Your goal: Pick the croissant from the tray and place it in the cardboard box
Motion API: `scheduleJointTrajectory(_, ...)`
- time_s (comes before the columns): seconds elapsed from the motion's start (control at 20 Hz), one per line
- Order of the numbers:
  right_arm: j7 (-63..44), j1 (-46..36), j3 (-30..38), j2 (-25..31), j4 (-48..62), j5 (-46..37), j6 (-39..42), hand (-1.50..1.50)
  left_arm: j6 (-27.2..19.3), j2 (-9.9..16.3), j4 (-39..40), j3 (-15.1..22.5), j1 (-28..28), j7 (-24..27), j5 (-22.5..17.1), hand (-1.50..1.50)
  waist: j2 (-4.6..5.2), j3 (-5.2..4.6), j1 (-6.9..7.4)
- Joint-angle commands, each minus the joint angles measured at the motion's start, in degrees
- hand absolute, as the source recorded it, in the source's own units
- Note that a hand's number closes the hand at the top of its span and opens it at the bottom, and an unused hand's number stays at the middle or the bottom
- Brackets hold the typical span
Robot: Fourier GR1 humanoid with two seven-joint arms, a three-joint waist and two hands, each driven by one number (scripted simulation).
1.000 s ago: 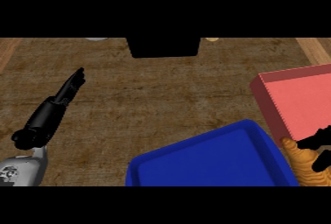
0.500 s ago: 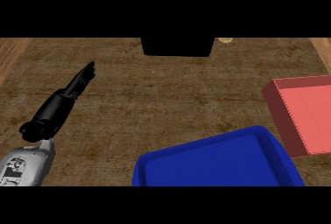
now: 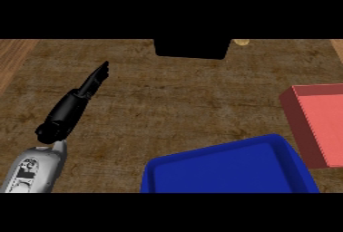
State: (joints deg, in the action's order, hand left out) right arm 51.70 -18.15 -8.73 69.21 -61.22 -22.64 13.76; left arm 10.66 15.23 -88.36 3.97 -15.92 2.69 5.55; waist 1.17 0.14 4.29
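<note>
While the left hand [image 3: 74, 106] rests at the left of the frame with fingers straight and holding nothing, the right hand has left the view, and with it the croissant seen 1 second ago. Neither the blue tray [image 3: 227, 170] nor the red box [image 3: 321, 122] shows it, so placement cannot be judged.

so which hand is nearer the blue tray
Left, by default: the left hand rests open up and to the left of the blue tray, apart from it. The right hand shows nowhere in the head view.
</note>
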Motion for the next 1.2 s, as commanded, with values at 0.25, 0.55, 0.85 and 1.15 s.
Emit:
scheduleJointTrajectory(0.25,19.0,-8.6,-6.9,-0.6,13.1,-5.1,6.2,-1.5,1.5,0.5,0.2,-1.1,0.9,1.3,-1.3,0.0,-0.01,0.06,0.55)
scheduleJointTrajectory(0.55,16.3,-8.2,-3.7,-11.2,12.7,14.0,15.8,-1.5,0.8,0.0,1.1,-0.8,0.7,1.4,-0.6,0.0,-0.12,0.18,-0.25)
scheduleJointTrajectory(0.85,2.5,-9.1,-1.2,-15.1,17.8,30.4,27.8,-1.5,0.7,-0.5,1.1,-0.5,-0.8,1.0,-0.4,0.0,0.25,0.03,-0.32)
scheduleJointTrajectory(1.15,-9.0,-15.0,3.5,-12.2,26.2,41.7,35.6,-1.5,0.9,-0.3,0.7,-0.3,-0.4,1.2,-0.2,0.0,0.51,0.16,0.84)
